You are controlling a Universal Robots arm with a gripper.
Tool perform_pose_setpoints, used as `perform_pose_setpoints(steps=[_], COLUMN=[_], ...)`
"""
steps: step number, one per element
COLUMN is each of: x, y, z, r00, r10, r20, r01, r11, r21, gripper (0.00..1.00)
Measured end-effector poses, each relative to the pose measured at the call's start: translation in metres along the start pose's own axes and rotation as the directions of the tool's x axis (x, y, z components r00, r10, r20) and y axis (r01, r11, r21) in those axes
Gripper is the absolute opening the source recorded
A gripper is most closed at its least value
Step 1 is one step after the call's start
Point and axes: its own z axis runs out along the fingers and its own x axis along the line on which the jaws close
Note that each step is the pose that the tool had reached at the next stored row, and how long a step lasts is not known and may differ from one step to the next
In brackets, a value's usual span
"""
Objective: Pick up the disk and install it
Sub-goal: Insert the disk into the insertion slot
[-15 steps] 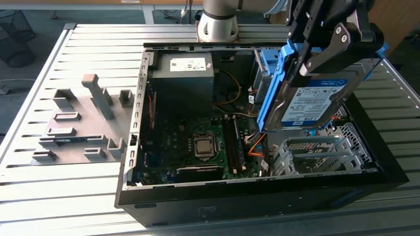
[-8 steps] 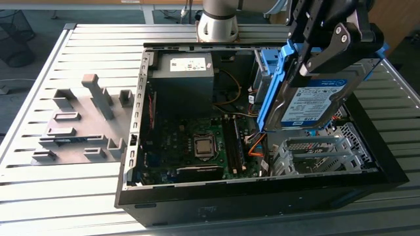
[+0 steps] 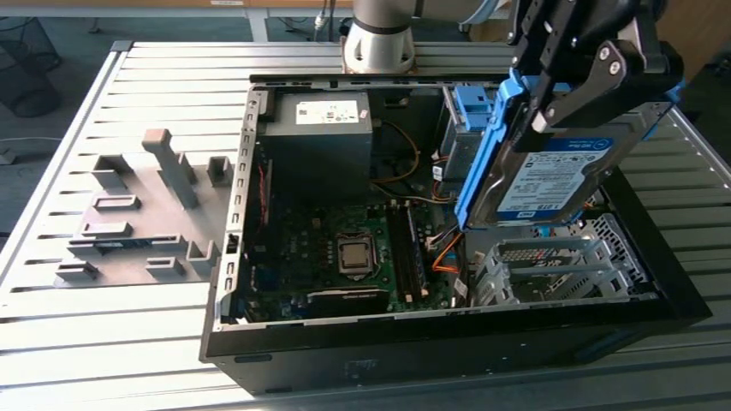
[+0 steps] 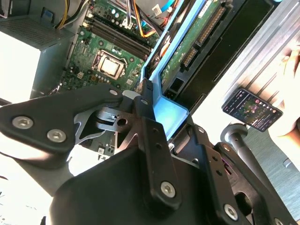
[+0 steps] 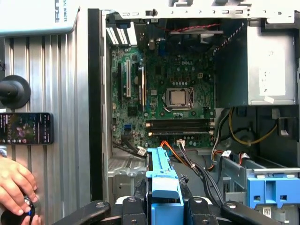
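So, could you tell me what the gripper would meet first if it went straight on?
Probably the silver drive cage in the computer case, just below the disk that the gripper holds; depth is unclear.

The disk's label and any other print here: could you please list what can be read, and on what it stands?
On the disk, held in the gripper, white-and-blue label: print too small to read.
On the grey box, white sticker: print too small to read.
On the phone, screen: blurred, unreadable.
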Motion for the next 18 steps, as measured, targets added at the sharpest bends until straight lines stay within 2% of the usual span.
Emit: perform_pose_setpoints(steps=[4, 8, 11, 18], x=[0.0017, 0.0132, 0.0161, 0.0156], y=[-0.0068, -0.0095, -0.0143, -0.0361], z=[0.0013, 0.0053, 0.0086, 0.0161], r00=[1.0000, 1.0000, 1.0000, 1.0000], r10=[0.000, 0.000, 0.000, 0.000], r20=[-0.0001, 0.0000, 0.0001, -0.0002], r01=[0.000, 0.000, 0.000, 0.000], r11=[1.0000, 1.0000, 1.0000, 1.0000], r21=[0.0000, 0.0000, 0.0000, 0.0000], gripper=[0.37, 0.37, 0.37, 0.37])
